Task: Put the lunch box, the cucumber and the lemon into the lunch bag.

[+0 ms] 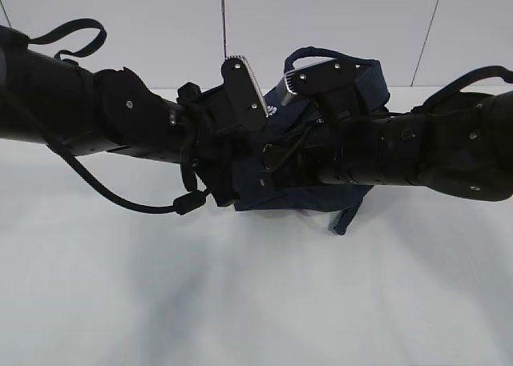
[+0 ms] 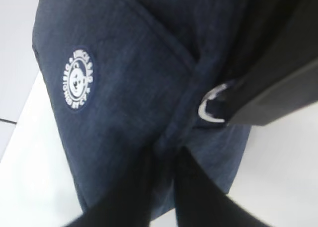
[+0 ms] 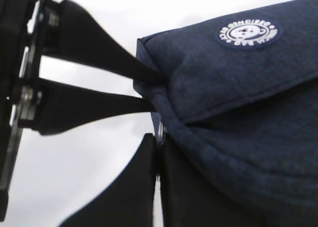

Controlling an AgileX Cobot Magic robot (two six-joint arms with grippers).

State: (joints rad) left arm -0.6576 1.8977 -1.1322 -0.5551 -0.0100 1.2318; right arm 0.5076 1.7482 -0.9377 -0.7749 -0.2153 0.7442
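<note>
Fabric fills nearly every view: the dark navy boxy lunch bag (image 1: 353, 102) sits toward the far edge of the white surface (image 1: 256, 294), about midway along it, with both black robot arms meeting over it in the exterior view. One dark loop handle (image 1: 321, 55) arches above the bag's top, and a navy strap end (image 1: 346, 219) trails from under the arms toward the near side.

The left pincer (image 2: 171, 152) has its two dark fingers (image 2: 130, 197) pressed together on a fold of the bag's cloth along the seam, just below the flap edge. Beside that seam hangs the metal ring pull (image 2: 211, 107), with a black finger of the other arm right against it. The small white round logo (image 2: 78, 79) lies on the cloth panel to the left of the seam.

The right pincer (image 3: 158, 152) also has its fingers (image 3: 130, 187) fully shut, at the bag's end seam; a small pale piece shows at their tips, but whether it is actually pinched I cannot tell. Two black fingers of the other arm (image 3: 94, 105) reach in from the left and meet the same corner of the bag just above.
</note>
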